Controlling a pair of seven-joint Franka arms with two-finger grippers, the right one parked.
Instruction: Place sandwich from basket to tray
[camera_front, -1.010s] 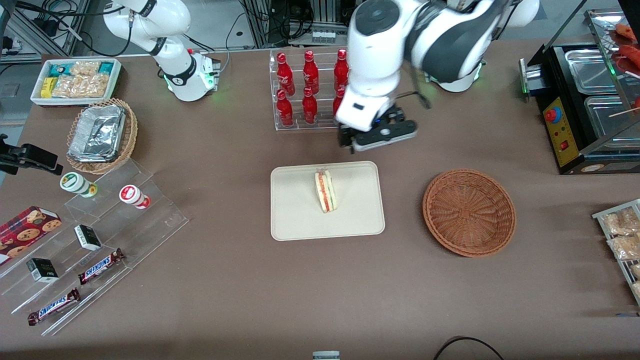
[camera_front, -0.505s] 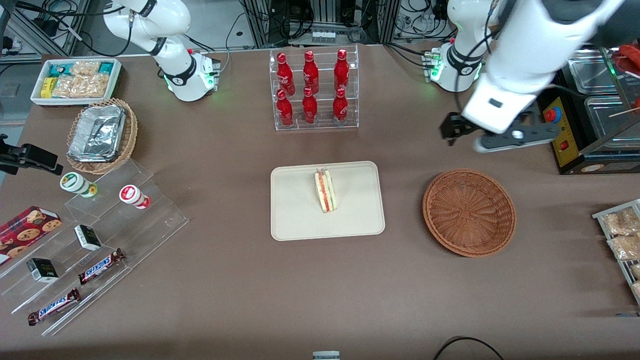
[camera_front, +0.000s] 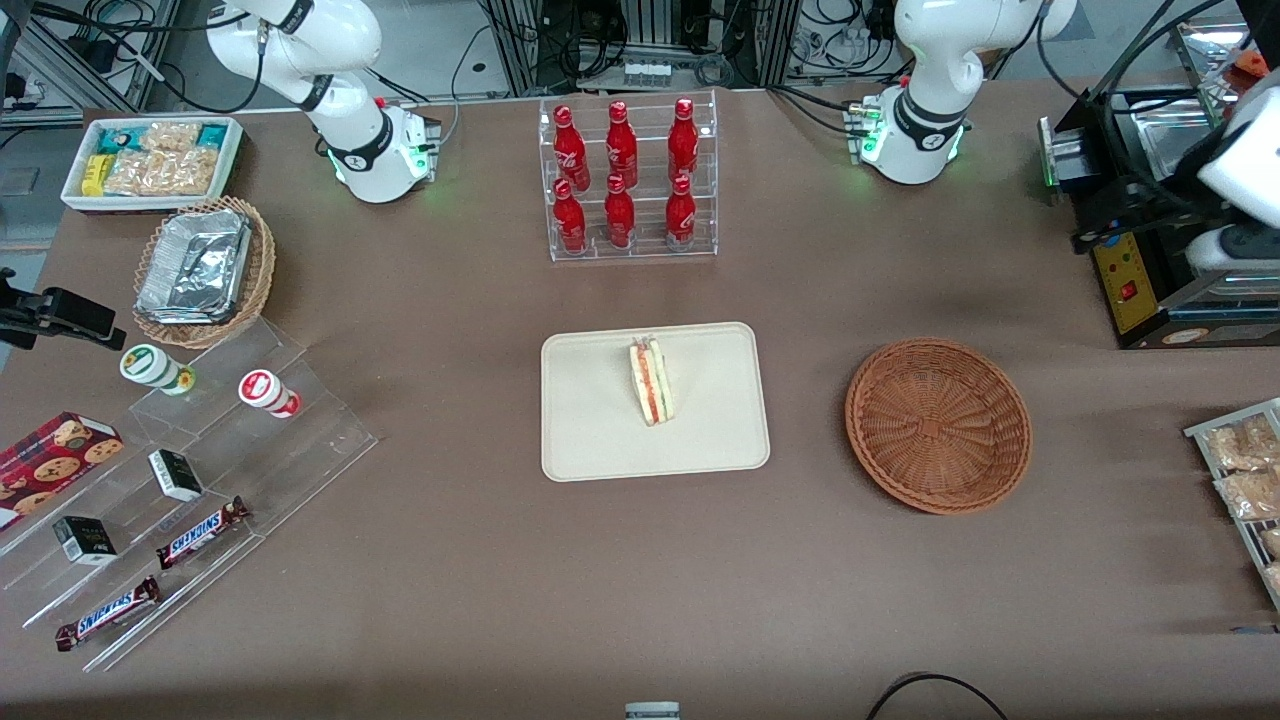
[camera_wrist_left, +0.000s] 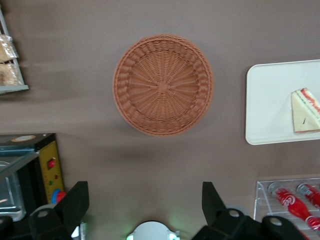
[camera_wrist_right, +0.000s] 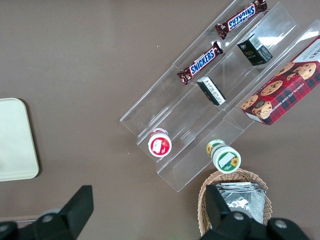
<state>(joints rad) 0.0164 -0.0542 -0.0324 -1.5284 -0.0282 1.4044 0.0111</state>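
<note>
One sandwich is sitting on the tray; the gripper is hanging empty, well off to the working arm's end.

In the front view, the sandwich (camera_front: 651, 381) is lying near the middle of the tray (camera_front: 590, 440), while the basket (camera_front: 938, 425) beside it is holding nothing; the wedge is looking soft, light and easily crushed, so I judge a gentle pinch across its flat bread faces safest. The gripper (camera_front: 1236, 245) is hovering high over the black appliance (camera_front: 1130, 280). In the left wrist view, the gripper (camera_wrist_left: 145, 205) is facing down at the surface (camera_wrist_left: 150, 160), fingers (camera_wrist_left: 75, 202) spread apart, basket (camera_wrist_left: 163, 84) and sandwich (camera_wrist_left: 306, 110) both showing.
</note>
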